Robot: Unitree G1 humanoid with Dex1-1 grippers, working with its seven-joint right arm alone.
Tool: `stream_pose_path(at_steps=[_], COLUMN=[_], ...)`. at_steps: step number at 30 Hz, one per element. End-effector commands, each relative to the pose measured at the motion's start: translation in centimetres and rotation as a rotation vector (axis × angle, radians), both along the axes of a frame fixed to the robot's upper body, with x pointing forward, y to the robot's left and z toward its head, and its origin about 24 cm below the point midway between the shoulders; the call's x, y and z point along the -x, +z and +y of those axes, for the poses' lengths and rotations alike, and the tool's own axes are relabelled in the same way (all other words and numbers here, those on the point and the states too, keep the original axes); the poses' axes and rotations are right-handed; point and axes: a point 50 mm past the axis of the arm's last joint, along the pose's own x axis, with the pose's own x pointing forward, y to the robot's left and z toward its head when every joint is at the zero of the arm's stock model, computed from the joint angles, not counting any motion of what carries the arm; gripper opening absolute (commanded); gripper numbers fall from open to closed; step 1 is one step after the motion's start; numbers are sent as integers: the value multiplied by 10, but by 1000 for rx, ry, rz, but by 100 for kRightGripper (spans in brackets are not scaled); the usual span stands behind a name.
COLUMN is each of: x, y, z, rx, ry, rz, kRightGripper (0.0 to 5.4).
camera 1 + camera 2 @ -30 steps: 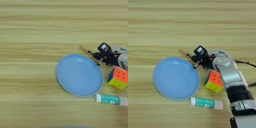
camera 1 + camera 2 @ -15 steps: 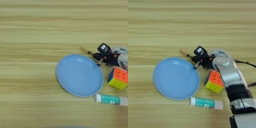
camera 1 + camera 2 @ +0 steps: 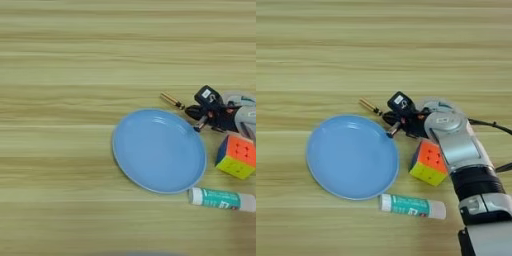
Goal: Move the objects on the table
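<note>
A thin screwdriver with a tan handle (image 3: 171, 100) lies just beyond the blue plate's far right rim, its handle pointing up-left. My right gripper (image 3: 393, 121) sits at the screwdriver's (image 3: 370, 106) right end, touching or nearly touching it, with the silver forearm (image 3: 456, 142) coming in from the lower right. The multicoloured puzzle cube (image 3: 428, 162) rests against the forearm's left side, right of the plate. The white glue stick with a green label (image 3: 412, 205) lies flat below the plate's lower right rim. All of this sits on the wood-grain table (image 3: 60, 65).
The blue round plate (image 3: 127, 150) lies between the screwdriver and the glue stick, left of the cube, with nothing on it. A thin black cable (image 3: 491, 125) runs off to the right from the arm.
</note>
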Motion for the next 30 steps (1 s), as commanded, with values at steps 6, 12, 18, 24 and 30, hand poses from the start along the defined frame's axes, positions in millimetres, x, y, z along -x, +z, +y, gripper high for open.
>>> stream_pose_path(at_steps=[6, 12, 18, 24, 30], x=[-9, -9, -8, -9, -11], y=[22, 22, 21, 26, 39], z=[-4, -5, -4, -4, -1], rx=[43, 48, 47, 36, 17], ry=[13, 15, 15, 14, 20], rz=[-68, -66, -66, -81, -133], kRightGripper=[10, 76, 130, 184, 237])
